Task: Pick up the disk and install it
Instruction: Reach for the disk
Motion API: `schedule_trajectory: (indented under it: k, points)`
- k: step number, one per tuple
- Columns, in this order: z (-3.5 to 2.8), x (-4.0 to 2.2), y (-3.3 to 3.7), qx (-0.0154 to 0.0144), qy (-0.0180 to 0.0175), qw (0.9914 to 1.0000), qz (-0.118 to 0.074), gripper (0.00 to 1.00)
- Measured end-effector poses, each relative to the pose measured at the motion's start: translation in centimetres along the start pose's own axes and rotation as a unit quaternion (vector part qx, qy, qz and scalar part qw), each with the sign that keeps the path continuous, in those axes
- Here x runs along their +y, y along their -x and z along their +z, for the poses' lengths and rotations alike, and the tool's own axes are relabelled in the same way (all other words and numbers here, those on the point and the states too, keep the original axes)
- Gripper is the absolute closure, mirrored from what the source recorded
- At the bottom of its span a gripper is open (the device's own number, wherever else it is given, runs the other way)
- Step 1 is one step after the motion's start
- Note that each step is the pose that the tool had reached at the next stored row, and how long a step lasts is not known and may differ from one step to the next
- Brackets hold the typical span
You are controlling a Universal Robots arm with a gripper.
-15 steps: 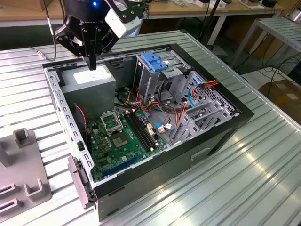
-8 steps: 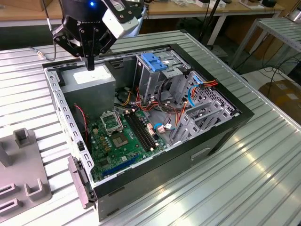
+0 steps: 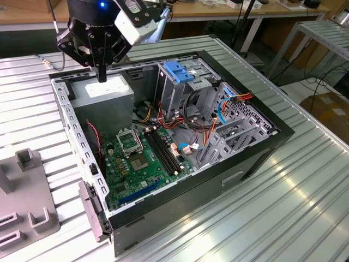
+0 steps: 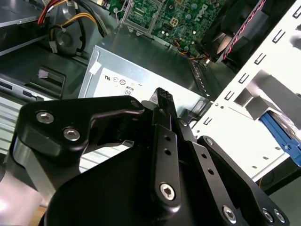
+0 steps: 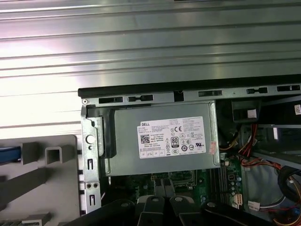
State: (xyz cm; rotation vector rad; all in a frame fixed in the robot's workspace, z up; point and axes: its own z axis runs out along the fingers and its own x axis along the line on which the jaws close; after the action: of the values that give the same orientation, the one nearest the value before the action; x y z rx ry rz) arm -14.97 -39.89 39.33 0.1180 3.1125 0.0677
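My gripper (image 3: 102, 75) hangs above the grey power supply (image 3: 103, 93) at the back corner of the open computer case (image 3: 256, 158), on the exterior view's left. Its black fingers are shut with nothing between them, as the second wrist view also shows with the gripper (image 4: 162, 97) over the power supply's white label (image 4: 117, 82). Outside the case, a strip of bright blue (image 5: 9, 154) lies on a grey fixture (image 5: 47, 188); it looks like the disk's carrier rail. The rest of the disk is out of view.
Inside the case are a green motherboard (image 3: 142, 158), bundled cables (image 3: 196, 125) and a grey drive cage topped by a blue handle block (image 3: 179, 71). The case stands on a slatted metal table (image 3: 283, 218). The grey fixture (image 3: 27, 213) is at the exterior view's lower left.
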Motion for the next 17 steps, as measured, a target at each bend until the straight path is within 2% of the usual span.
schedule_trajectory:
  k: [17]
  points:
    - [-0.03,-0.09,-1.24,0.0000,0.0000,1.00000,0.000,0.90]
